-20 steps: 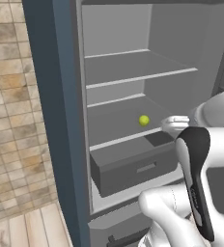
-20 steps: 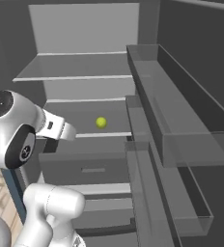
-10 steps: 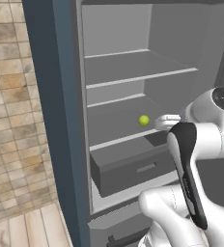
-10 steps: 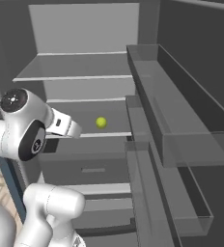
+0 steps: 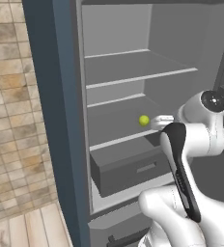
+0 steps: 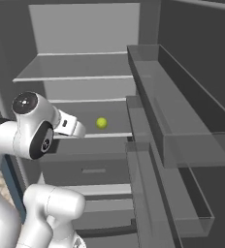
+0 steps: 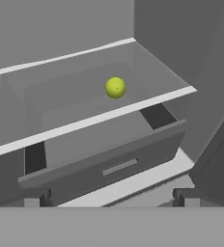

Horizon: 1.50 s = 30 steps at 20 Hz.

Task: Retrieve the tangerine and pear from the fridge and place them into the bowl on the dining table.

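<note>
The gripper (image 7: 109, 200) is standing wide and empty, facing the open fridge (image 5: 61, 120). The pear (image 7: 115, 88) is sitting mid-shelf, just above the drawer (image 7: 109, 164). Best approach — level entry over the shelf edge, fingers straddling the fruit evenly — then a gentle close so it isn't rolling away.

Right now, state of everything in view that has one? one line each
fridge: door open, interior exposed
drawer: pulled partway out below the lower shelf
pear: resting on the lower shelf, untouched
upper shelf: bare
hand: open, holding nothing, short of the pear, aimed at it
</note>
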Tool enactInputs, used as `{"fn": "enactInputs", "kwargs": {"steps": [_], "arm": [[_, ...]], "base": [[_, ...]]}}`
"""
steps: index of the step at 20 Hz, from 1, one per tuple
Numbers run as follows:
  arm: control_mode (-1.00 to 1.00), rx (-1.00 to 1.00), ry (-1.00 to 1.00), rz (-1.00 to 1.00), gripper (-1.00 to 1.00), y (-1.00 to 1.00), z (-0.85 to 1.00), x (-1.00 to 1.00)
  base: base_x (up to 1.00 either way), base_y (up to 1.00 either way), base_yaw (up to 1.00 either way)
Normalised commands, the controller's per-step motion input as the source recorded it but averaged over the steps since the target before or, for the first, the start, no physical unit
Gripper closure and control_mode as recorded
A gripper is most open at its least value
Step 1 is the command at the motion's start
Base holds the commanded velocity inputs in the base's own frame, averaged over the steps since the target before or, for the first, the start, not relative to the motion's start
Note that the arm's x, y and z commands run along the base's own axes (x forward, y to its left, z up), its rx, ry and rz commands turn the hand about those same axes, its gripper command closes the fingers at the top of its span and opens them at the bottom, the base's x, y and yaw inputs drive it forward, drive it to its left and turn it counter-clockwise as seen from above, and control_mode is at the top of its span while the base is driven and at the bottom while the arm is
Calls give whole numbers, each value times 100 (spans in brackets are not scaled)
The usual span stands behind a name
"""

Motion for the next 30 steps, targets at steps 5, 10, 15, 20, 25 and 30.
{"fn": "enactInputs", "kwargs": {"steps": [5, 10, 15, 20, 25, 30], "arm": [[-100, 0, 0, 0, -100, -1, -14, 21], [-100, 0, 0, 0, -100, -5, -11, 24], [-100, 0, 5, -1, -100, -12, 0, 20], [-100, 0, 4, -1, -100, -8, -1, 28], [-100, 0, 1, 0, -100, -4, -8, 28], [-100, 0, 1, 0, -100, -6, -15, 25]], "base": [[0, 0, 0], [0, 0, 0], [0, 0, 0], [0, 0, 0], [0, 0, 0], [0, 0, 0]]}}
